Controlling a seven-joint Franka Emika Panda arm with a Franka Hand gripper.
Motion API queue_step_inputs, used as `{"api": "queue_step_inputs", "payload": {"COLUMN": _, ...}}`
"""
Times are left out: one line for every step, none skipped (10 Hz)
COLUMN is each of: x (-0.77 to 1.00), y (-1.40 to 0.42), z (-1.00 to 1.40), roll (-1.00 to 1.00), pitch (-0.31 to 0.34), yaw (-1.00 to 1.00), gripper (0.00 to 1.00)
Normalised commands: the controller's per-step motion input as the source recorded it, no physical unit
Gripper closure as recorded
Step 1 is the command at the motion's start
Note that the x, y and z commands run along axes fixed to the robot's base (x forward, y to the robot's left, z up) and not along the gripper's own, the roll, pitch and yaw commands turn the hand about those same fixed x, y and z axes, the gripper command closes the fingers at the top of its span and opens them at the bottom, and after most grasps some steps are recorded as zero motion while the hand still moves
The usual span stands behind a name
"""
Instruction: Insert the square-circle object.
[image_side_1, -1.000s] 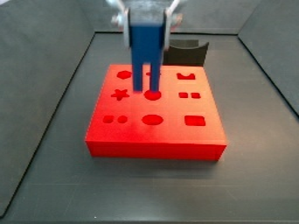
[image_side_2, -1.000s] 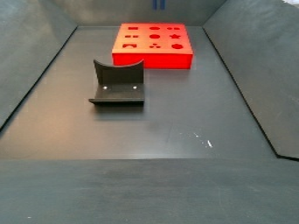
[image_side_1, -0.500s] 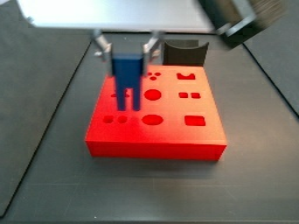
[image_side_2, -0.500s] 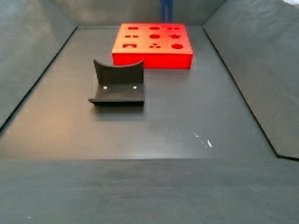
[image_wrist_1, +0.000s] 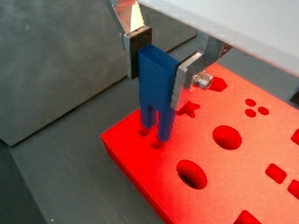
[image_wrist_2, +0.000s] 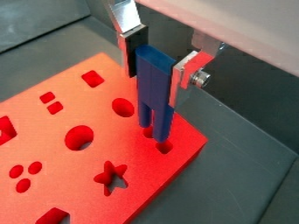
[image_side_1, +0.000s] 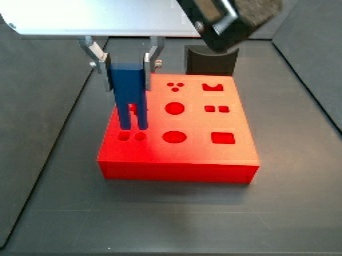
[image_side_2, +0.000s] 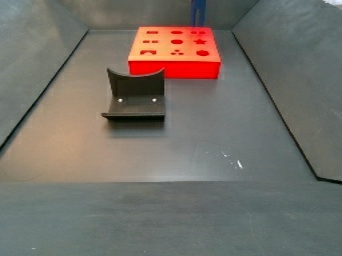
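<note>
The two-finger gripper (image_side_1: 128, 57), clamped on the small bright blue two-legged block (image_side_1: 127, 94), has shifted from the middle of the red block with shaped holes (image_side_1: 201, 155) to its corner pair of holes — legs still just above them in both wrist views (image_wrist_1: 156, 133), so insertion has not yet begun.

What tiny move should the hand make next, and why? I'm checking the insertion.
Probably a short straight push down. The hand grips the blue square-circle object upright, its two legs at the paired holes near the corner of the red block, seemingly not yet in them.
</note>
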Motion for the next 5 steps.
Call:
{"api": "queue_step_inputs", "payload": {"x": -0.07, "y": 0.1, "z": -0.07, "roll": -0.08, "pitch": -0.1, "yaw": 0.06, "gripper": 1.0}}
{"api": "queue_step_inputs", "payload": {"x": -0.11, "y": 0.0, "z": -0.07, "roll": 0.0, "pitch": -0.046, "yaw": 0.02, "gripper": 1.0}}
{"api": "queue_step_inputs", "payload": {"x": -0.1, "y": 0.0, "z": -0.1, "roll": 0.0, "pitch": -0.026, "yaw": 0.01, "gripper": 1.0}}
{"api": "queue_step_inputs", "payload": {"x": -0.06, "y": 0.0, "z": -0.11, "roll": 0.0, "pitch": -0.043, "yaw": 0.05, "gripper": 1.0}}
{"api": "queue_step_inputs", "payload": {"x": -0.04, "y": -0.06, "z": -0.11, "roll": 0.0, "pitch": -0.027, "yaw": 0.03, "gripper": 1.0}}
